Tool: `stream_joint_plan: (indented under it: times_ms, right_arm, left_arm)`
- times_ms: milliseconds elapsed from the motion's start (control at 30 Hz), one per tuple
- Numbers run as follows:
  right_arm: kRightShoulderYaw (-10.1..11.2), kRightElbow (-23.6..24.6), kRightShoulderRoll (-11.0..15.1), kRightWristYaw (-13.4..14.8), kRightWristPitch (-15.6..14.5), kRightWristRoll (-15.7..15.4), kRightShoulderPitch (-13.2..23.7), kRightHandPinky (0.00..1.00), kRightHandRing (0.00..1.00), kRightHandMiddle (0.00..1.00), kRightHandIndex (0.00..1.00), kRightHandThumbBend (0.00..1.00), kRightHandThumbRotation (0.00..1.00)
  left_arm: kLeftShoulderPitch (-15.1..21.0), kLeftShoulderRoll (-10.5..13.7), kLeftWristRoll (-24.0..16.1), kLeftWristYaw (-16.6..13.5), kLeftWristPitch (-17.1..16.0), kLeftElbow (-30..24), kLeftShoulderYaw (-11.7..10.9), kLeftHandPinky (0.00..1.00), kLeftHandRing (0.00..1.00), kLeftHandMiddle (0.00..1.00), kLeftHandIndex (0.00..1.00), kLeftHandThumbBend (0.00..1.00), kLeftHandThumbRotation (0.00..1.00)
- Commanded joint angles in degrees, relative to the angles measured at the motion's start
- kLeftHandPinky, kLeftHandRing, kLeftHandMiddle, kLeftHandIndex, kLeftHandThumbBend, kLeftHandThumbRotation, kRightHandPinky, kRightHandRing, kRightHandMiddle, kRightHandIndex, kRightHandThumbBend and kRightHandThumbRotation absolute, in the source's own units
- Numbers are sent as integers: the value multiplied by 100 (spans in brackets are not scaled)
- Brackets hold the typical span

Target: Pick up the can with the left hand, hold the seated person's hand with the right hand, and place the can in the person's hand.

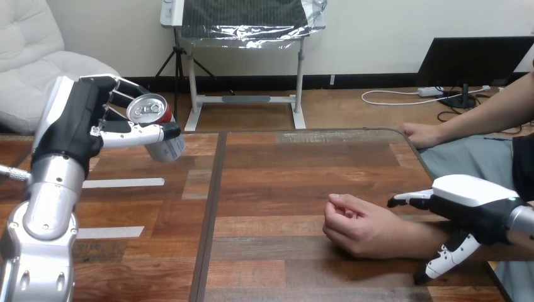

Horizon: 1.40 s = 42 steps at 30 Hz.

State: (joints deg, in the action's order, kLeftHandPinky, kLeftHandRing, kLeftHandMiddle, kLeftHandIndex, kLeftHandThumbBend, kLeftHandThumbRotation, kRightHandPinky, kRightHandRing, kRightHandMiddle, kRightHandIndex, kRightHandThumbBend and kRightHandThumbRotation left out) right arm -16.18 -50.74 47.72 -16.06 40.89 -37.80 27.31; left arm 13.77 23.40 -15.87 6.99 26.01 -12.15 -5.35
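A silver can [165, 146] with a red band is lifted above the table's left part, tilted with its top toward me, and my left hand [75, 126] is shut on it. The person's hand [356, 223] rests on the wooden table [283, 170] right of centre, loosely curled with the knuckles up. My right hand [472, 201] is at the person's forearm just behind the wrist. Its straight fingers [409, 201] reach over the far side and the thumb [448, 257] hangs on the near side. I cannot tell whether they touch the arm.
The person's other hand [420, 134] lies on their knee, just beyond the table's far right corner. Two white tape strips [123, 183] are stuck on the left part of the table. A dark seam [211, 207] runs front to back between the two tabletop halves.
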Motion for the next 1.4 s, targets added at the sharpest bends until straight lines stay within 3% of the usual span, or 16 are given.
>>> stream_joint_plan:
  times_ms: [0, 233, 400, 633, 933, 1133, 1367]
  right_arm:
    - [-243, -162, 141, 55, -196, -228, 40, 99, 92, 91, 91, 100, 41]
    - [-444, -142, 84, -45, -446, -415, 85, 95, 90, 90, 91, 100, 36]
    - [-553, -117, 50, -27, -571, -519, 93, 86, 87, 87, 89, 100, 32]
    - [-700, -37, -60, -193, -997, -636, 82, 74, 86, 85, 87, 100, 29]
    - [-905, -35, -185, -46, -1287, -771, 49, 58, 79, 80, 80, 100, 25]
    - [-986, -46, -259, -34, -1367, -757, 15, 49, 69, 75, 75, 100, 24]
    - [-1136, -36, -305, 64, -1339, -835, 7, 30, 46, 56, 67, 100, 24]
  left_arm:
    - [530, 12, 76, -37, -171, -273, -52, 31, 39, 45, 49, 59, 0]
    - [525, 5, 145, -59, -229, -264, -81, 31, 40, 45, 49, 59, 0]
    - [526, 17, 189, -71, -231, -252, -89, 31, 40, 45, 49, 59, 0]
    - [522, 30, 247, -83, -263, -225, -109, 32, 40, 45, 49, 59, 0]
    - [527, -1, 305, -101, -191, -260, -136, 32, 40, 46, 48, 58, 0]
    - [520, 8, 328, -109, -190, -268, -138, 33, 41, 46, 48, 57, 0]
    - [506, 33, 320, -106, -195, -279, -126, 33, 41, 45, 48, 57, 0]
